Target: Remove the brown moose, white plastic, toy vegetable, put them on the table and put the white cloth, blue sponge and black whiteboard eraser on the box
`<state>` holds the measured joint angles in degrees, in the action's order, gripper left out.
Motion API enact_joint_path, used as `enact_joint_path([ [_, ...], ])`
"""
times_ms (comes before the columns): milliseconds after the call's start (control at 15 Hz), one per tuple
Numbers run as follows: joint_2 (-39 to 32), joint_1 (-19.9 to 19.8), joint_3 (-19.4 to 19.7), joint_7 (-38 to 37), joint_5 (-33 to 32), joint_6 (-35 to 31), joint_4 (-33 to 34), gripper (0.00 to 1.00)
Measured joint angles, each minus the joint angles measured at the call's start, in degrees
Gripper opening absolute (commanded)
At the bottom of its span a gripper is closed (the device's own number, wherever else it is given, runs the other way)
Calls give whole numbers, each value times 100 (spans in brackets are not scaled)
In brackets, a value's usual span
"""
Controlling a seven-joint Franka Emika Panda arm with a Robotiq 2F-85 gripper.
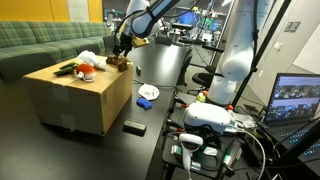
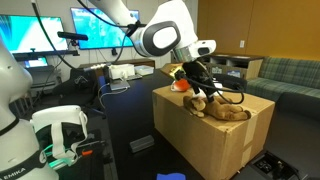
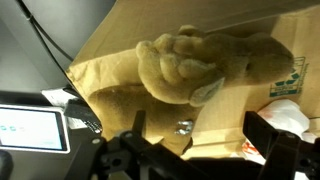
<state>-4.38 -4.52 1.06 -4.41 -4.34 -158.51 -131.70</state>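
The brown moose (image 1: 118, 62) lies on the near-right corner of the cardboard box (image 1: 70, 100); it also shows in an exterior view (image 2: 225, 110) and fills the wrist view (image 3: 190, 62). My gripper (image 1: 122, 45) hovers just above it, open and empty, with one finger over its body and the other past it. The toy vegetable (image 1: 67, 69) and white plastic (image 1: 88, 58) lie further along the box top. The white cloth (image 1: 150, 92), blue sponge (image 1: 146, 102) and black whiteboard eraser (image 1: 133, 127) lie on the dark table beside the box.
A green sofa (image 1: 40, 40) stands behind the box. White headsets (image 1: 215, 118) and cables crowd the table edge by a laptop (image 1: 295, 100). Monitors (image 2: 100, 25) stand at the back. Dark table (image 1: 160, 70) lies between the box and the robot base.
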Motion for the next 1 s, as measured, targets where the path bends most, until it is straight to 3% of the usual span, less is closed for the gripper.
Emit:
enact_joint_path([
  [333, -596, 6, 189, 0, -4, 1, 383, 100],
  [467, -731, 10, 227, 0, -4, 5, 482, 84],
  [533, -780, 10, 239, 0, -4, 10, 528, 66],
  [1000, -836, 9, 275, 5, -2, 87, 697, 13],
])
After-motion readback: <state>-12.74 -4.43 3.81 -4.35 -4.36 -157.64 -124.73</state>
